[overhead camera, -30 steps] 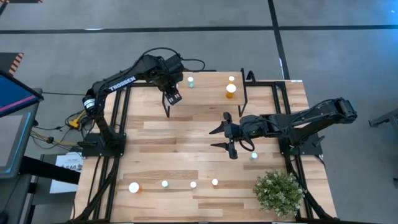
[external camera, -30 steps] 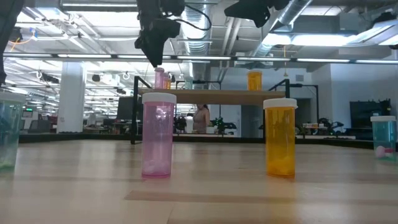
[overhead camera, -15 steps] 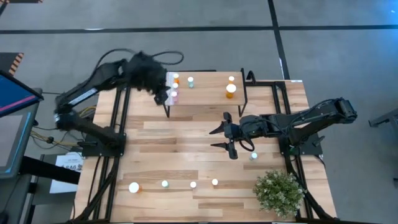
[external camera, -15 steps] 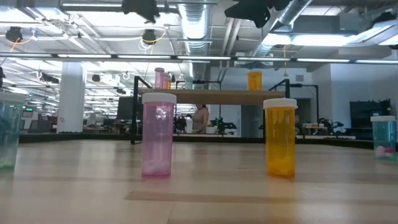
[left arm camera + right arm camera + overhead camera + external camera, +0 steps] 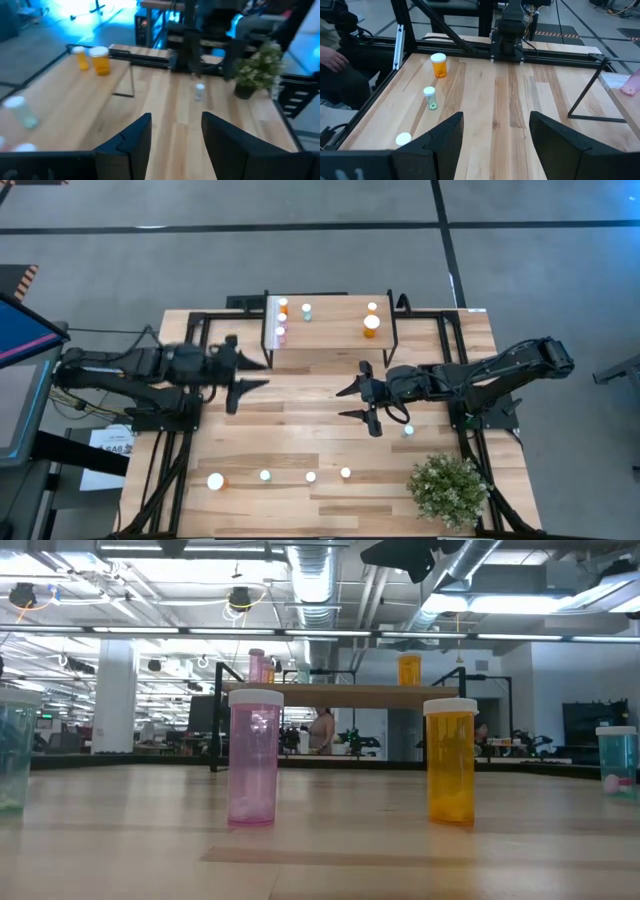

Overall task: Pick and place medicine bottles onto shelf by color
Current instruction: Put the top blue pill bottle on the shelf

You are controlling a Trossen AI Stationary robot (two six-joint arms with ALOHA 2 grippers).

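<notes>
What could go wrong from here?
1. Left gripper is open and empty near the shelf; its next reach could clip a leg.
2. Right gripper hangs open next to a bluish bottle; a low swing may topple it.
3. Front-row bottles stand upright, so a clumsy grasp could tip one over.

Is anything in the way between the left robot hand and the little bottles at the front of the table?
Nothing visible. Only bare wood lies between the open, empty left gripper and the front row of bottles.

Potted plant [image 5: 447,488] on table [image 5: 300,410] corner
</notes>
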